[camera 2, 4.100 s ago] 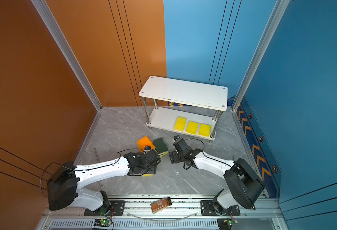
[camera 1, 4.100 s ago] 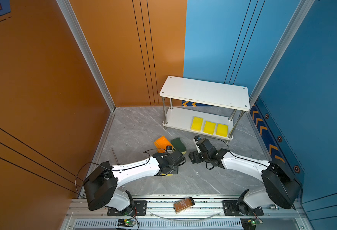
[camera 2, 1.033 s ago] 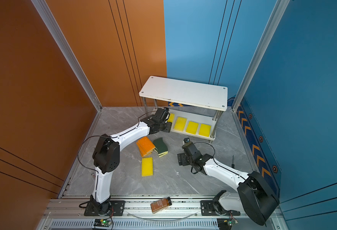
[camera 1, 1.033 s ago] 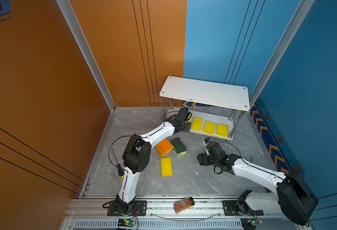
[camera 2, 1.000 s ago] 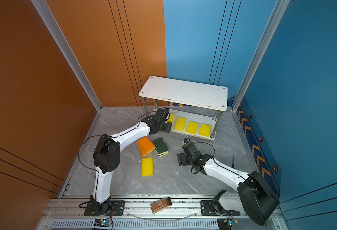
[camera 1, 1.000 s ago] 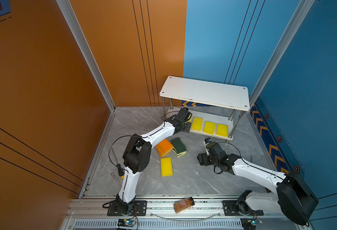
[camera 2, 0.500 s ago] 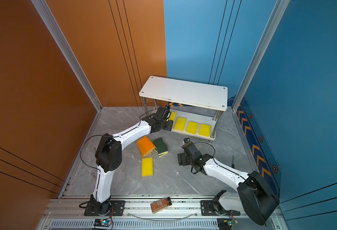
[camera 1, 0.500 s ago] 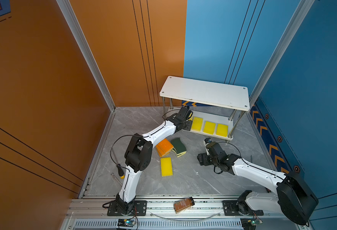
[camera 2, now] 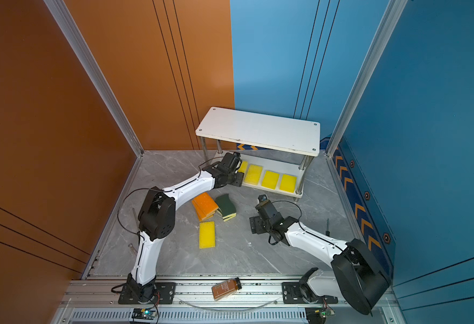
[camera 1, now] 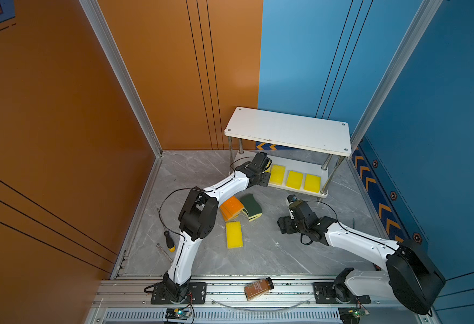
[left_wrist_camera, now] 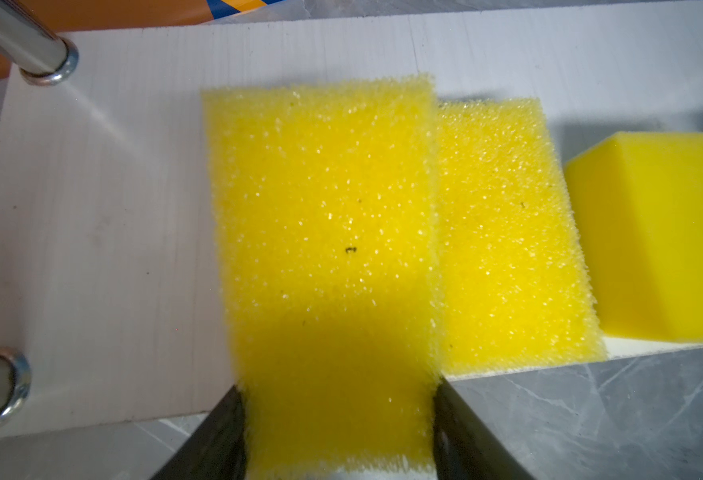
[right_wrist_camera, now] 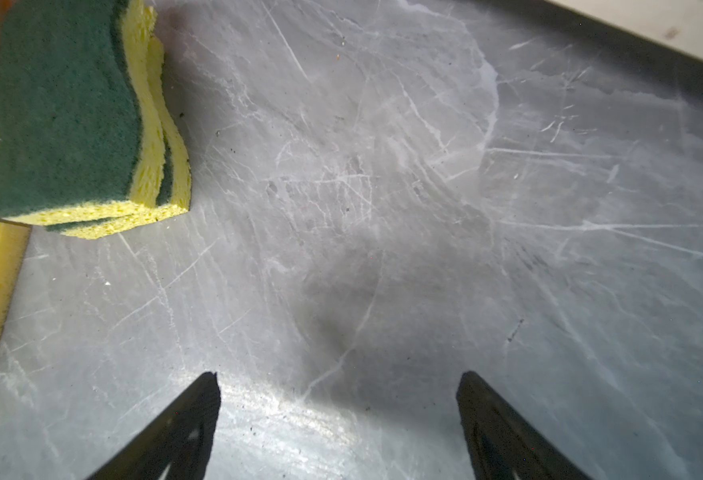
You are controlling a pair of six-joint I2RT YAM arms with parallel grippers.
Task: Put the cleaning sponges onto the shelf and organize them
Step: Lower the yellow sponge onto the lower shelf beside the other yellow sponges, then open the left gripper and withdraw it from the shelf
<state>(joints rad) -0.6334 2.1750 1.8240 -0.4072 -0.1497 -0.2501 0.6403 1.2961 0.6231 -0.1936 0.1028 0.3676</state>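
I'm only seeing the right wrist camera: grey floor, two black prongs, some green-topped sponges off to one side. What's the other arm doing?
Observer: The left gripper is shut on a yellow sponge, holding it at the shelf's lower board; whether it touches the board, I cannot tell.
Operator: Are any sponges on that board already?
Observer: Three more yellow sponges lie flat in a row on it, beside the held one.
Operator: Anything around that isn't a sponge?
Observer: A brown bottle lies on its side on the metal rail between the two arm bases.
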